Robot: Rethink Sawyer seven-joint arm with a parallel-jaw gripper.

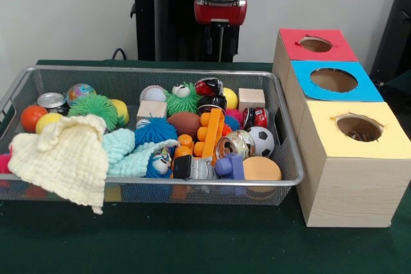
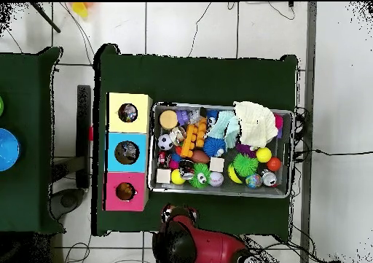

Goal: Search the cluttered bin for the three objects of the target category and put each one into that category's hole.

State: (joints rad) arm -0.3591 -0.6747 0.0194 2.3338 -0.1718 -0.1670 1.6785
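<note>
Hanging above the tabletop's robot-side edge, behind the bin (image 1: 282, 126), the end effector (image 1: 219, 42) holds nothing — its fingers are spread. The arm looks drawn back and upright. The bin remains crowded, and the target category is unclear — the yellow box (image 1: 385, 142) shows something in its hole.

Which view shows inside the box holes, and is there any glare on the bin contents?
Overhead view: looks straight into the yellow box, blue box and red box holes, with dim shapes inside. Front view: holes seen obliquely and mostly shadowed; small highlights on the metal cans in the wire bin, even lighting otherwise.
</note>
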